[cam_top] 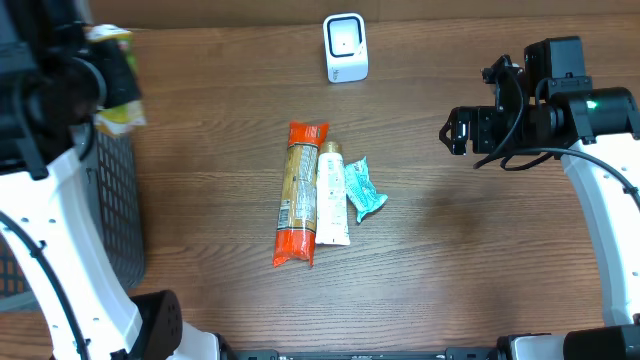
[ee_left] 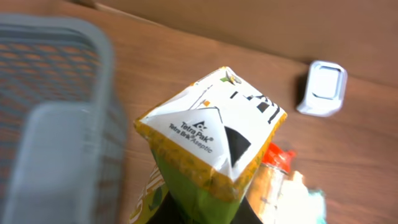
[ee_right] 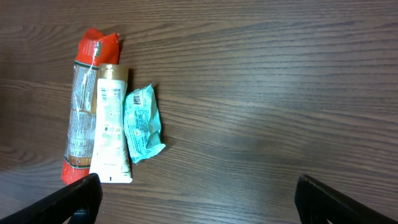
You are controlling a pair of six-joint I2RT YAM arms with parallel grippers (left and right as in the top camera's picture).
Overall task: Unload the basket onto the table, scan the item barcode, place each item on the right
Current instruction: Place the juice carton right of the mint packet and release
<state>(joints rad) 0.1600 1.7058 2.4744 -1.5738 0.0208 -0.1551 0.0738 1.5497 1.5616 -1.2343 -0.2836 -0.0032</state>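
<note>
carton: green-yellow Tetra Pak; tilted; aloft | scanner: white; upright; well apart

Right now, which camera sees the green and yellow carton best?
The left wrist view: the carton fills the frame, its printed end sharp. Overhead, it is small at the left edge, by the basket. The right wrist view misses it.

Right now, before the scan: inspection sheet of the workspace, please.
surface: wooden table, dark grain
job's things: carton held up near the basket; white scanner at the far edge
clutter: pasta pack, white tube and teal packet side by side mid-table; grey basket at left
grippers: left gripper shut on carton; right gripper open, holding nothing
cables: black cable looping under the right wrist
surroundings: brown board behind table
</note>
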